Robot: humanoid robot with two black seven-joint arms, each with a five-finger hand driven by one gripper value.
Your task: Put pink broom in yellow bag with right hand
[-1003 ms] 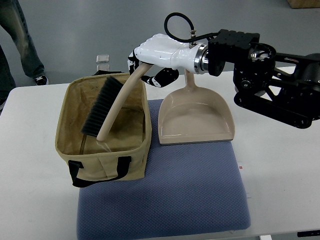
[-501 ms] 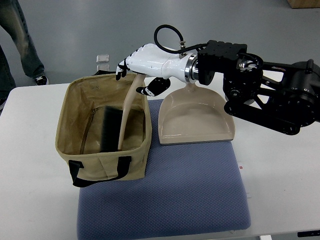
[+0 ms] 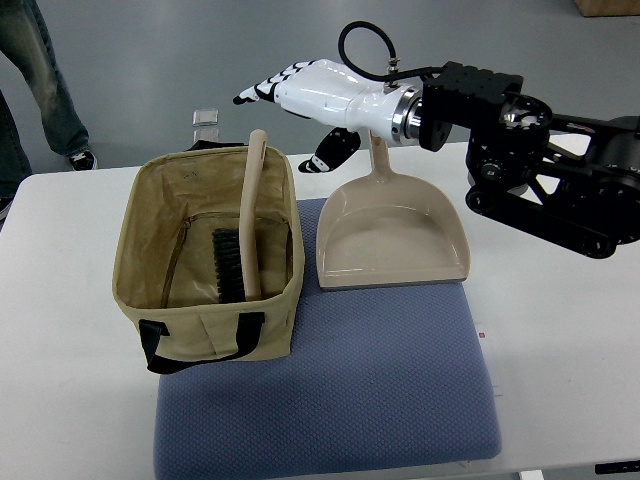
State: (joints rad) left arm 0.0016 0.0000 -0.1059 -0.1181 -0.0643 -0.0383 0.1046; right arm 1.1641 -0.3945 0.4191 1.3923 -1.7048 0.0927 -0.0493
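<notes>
Right hand (image 3: 305, 95) hovers with fingers spread apart, holding nothing. Below and to its left, the pink broom (image 3: 246, 235) stands inside the yellow bag (image 3: 205, 255), handle leaning on the rim; the dustpan (image 3: 392, 235) lies beneath its wrist.

Broom (image 3: 246, 235) inside bag (image 3: 205, 330), head down, handle leaning on far rim. Bag on left part of cushion (image 3: 340, 390), dustpan (image 3: 392, 240) just right of it. Cushion on tabletop (image 3: 570, 350). Right hand (image 3: 310, 95) above, behind bag.
</notes>
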